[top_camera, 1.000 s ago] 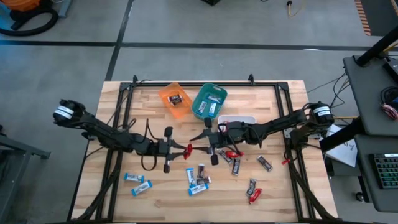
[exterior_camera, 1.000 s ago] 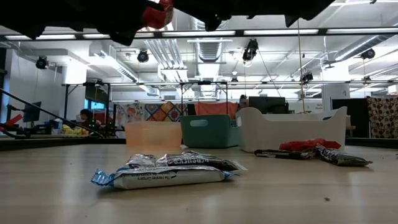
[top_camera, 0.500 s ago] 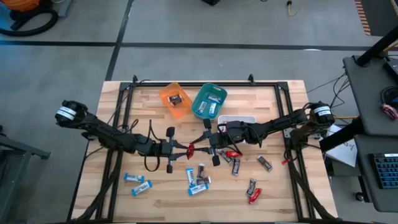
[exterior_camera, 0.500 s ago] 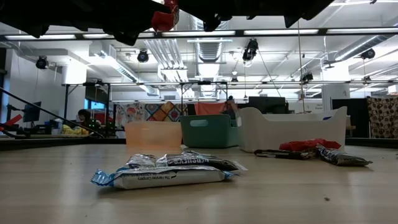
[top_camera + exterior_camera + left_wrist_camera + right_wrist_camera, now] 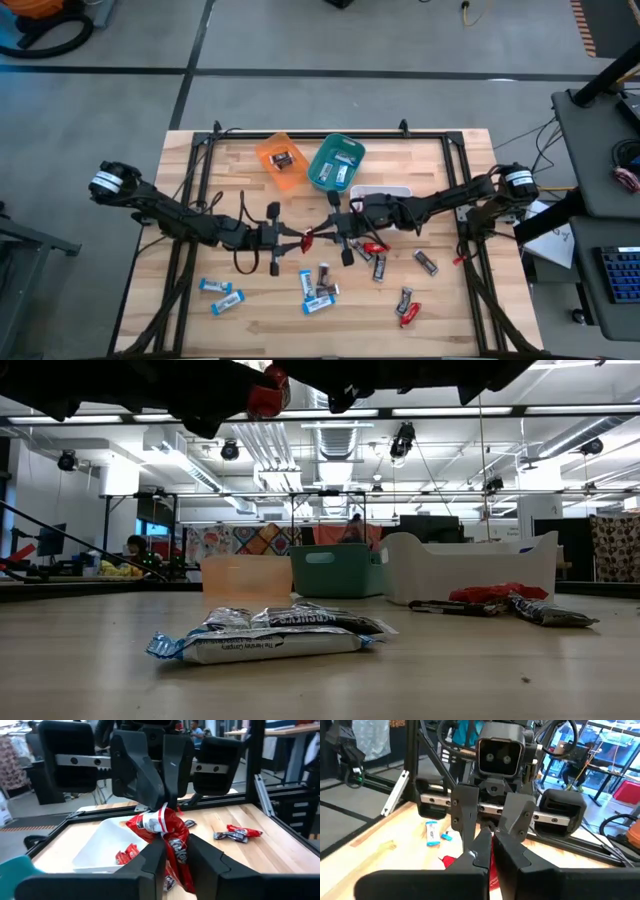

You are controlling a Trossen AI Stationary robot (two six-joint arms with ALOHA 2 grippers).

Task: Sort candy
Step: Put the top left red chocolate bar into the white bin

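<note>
Red candy bar (image 5: pixel 307 238) sits mid-table, off the surface, pinched from both sides: left gripper (image 5: pixel 300 240) comes in from 9 o'clock with fingers clamped on it, right gripper (image 5: pixel 318 233) comes from 3 o'clock and pinches the same wrapper. White bin (image 5: pixel 380 191) lies at 2 o'clock from the handoff, teal bin (image 5: pixel 336 163) at 12, orange bin (image 5: pixel 281 160) at 11. Loose candy (image 5: pixel 319 283) scattered at 6 o'clock; two blue bars (image 5: pixel 221 293) at 8.
</note>
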